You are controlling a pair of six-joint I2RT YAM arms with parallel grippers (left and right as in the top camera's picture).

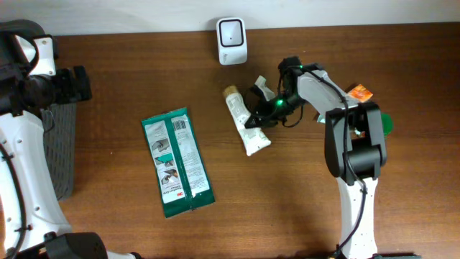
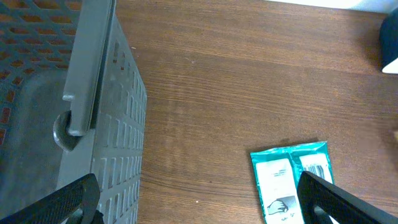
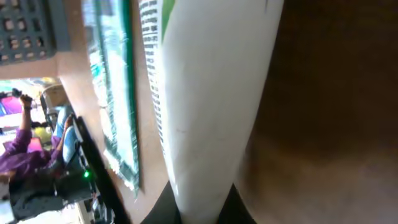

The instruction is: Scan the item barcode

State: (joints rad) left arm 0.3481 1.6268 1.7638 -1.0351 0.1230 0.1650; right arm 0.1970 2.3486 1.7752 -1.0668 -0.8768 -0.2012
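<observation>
A white tube [image 1: 243, 119] with a tan cap lies slanted on the table below the white barcode scanner [image 1: 231, 39]. My right gripper [image 1: 260, 116] is shut on the tube around its middle. In the right wrist view the white tube [image 3: 211, 93] fills the middle, pinched between my two dark fingers [image 3: 165, 210] at the bottom edge, with fine print down its left side. My left gripper [image 1: 74, 83] hangs open at the far left, above the grey basket; in its own view the left gripper [image 2: 199, 205] has nothing between its fingers.
A green wipes packet [image 1: 177, 162] lies flat at centre left, with a barcode on its label [image 2: 316, 167]. A grey mesh basket [image 1: 61, 147] stands at the left edge. An orange packet [image 1: 360, 91] and a green object [image 1: 387, 124] lie by the right arm.
</observation>
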